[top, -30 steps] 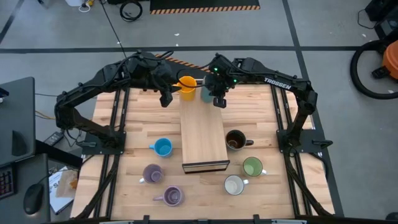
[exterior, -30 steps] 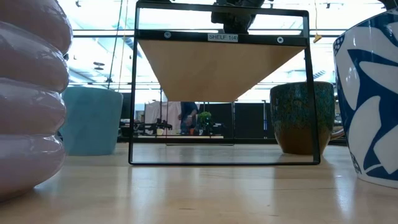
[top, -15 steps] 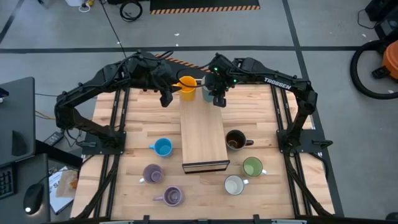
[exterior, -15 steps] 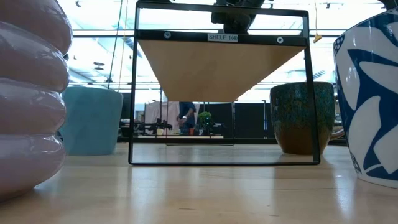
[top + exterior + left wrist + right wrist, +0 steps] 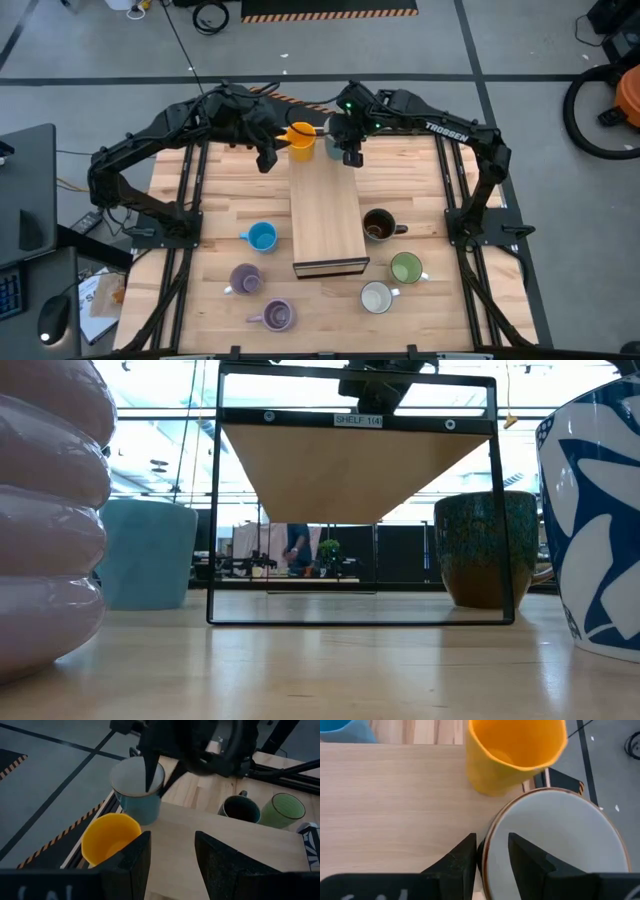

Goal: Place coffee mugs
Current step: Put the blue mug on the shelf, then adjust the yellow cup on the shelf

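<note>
The orange mug (image 5: 300, 140) and the grey-white mug (image 5: 329, 150) stand side by side on the far end of the long wooden board (image 5: 325, 225). My right gripper (image 5: 350, 152) is right above the grey-white mug (image 5: 555, 840). It is a little open (image 5: 492, 855), with one finger inside the rim and one outside. There is a gap between the inner finger and the wall. My left gripper (image 5: 266, 157) is open and empty (image 5: 172, 865), just left of the orange mug (image 5: 110, 840).
On the table to the left of the board are a light blue mug (image 5: 260, 237) and two lavender mugs (image 5: 246, 279) (image 5: 277, 316). To its right are a dark brown mug (image 5: 378, 226), a green mug (image 5: 405, 268) and a white mug (image 5: 376, 297). The board is raised on a black frame (image 5: 355, 618).
My right gripper has shifted a little toward the table's far edge over the grey-white mug. Both mugs stay where they were on the board.
</note>
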